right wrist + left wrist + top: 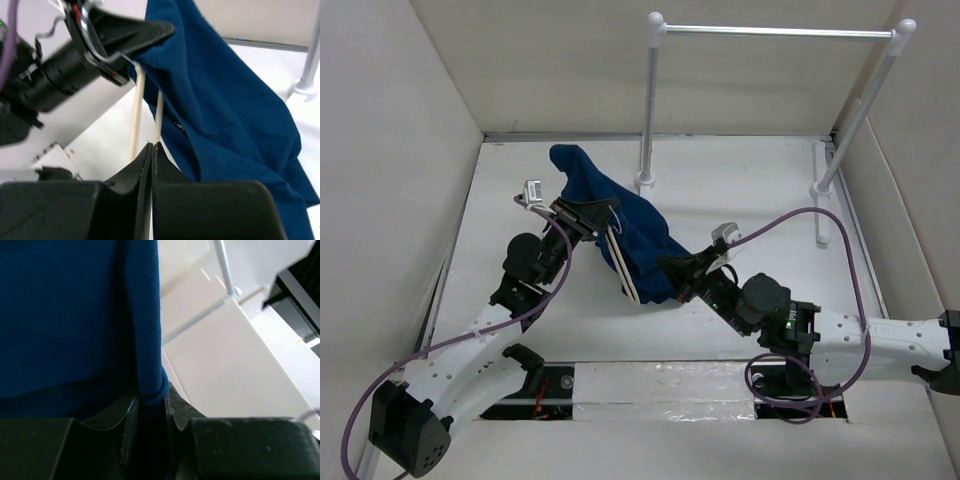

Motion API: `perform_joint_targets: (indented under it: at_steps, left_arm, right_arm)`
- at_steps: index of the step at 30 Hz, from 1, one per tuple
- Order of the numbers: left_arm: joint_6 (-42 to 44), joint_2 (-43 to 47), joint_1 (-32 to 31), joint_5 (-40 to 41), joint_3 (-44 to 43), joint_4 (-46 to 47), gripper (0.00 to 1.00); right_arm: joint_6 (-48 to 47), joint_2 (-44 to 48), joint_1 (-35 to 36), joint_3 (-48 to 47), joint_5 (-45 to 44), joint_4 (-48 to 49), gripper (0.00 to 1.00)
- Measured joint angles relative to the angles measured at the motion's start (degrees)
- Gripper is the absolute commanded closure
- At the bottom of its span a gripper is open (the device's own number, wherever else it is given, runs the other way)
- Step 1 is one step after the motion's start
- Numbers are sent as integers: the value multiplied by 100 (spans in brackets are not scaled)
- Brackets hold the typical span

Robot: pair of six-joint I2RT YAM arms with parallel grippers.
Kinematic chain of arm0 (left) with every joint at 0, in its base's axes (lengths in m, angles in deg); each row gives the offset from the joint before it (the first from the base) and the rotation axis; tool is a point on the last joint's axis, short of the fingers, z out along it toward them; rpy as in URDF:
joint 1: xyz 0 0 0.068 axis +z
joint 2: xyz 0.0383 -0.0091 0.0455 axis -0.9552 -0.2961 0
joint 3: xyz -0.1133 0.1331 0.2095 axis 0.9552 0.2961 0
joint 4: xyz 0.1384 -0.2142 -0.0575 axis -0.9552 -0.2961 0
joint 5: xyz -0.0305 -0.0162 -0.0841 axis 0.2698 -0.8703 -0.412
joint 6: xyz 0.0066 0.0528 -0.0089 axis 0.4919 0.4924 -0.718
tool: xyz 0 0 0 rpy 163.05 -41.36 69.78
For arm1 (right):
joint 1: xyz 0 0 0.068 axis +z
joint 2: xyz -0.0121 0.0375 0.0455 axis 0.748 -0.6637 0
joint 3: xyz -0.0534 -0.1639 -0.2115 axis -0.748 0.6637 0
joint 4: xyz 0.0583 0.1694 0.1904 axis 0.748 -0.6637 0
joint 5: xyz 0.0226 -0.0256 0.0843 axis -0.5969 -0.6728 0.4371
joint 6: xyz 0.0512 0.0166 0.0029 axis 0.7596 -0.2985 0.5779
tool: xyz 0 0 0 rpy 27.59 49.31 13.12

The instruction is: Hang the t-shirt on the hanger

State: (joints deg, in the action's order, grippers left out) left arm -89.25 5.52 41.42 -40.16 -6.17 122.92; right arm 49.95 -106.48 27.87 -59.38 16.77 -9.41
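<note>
The t-shirt [620, 215] shows a solid deep blue, the hanger's [623, 268] slim bars a pale cream, the counter [740, 170] plain white. The rack [770, 32] pairs white posts with a silver bar. Purple cables [807, 210] trail along white-and-black arms [470, 358] with matte black jaws.

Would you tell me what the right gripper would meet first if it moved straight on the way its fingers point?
Most likely the hanger: one of its pale bars stands right before the shut fingers of the right gripper, with the t-shirt draped beside it. Whether bar and fingers already touch is unclear.
</note>
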Motion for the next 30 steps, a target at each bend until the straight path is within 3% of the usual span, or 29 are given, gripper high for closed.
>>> perform_joint_targets:
  at_steps: [3, 7, 9, 23, 29, 30]
  left_arm:
    - [-74, 133, -4, -251, 2, 0, 100]
    - [-109, 334, -4, -413, 2, -52, 100]
    - [-125, 422, -4, -439, 2, -90, 100]
    - [-166, 476, -4, -531, 2, -214, 100]
    - [-164, 476, -4, -533, 2, -245, 100]
    - [-164, 476, -4, -531, 2, -243, 100]
  right_arm:
    - [33, 118, -348, 358, 614, 13, 99]
    - [61, -28, -1067, 901, 1515, -179, 54]
    - [28, -186, -1283, 960, 1738, -354, 50]
    - [-485, -1659, -1641, 407, 2205, -704, 49]
    - [-616, -1996, -1705, 201, 2168, -704, 50]
    - [-634, -2039, -1705, 168, 2168, -704, 54]
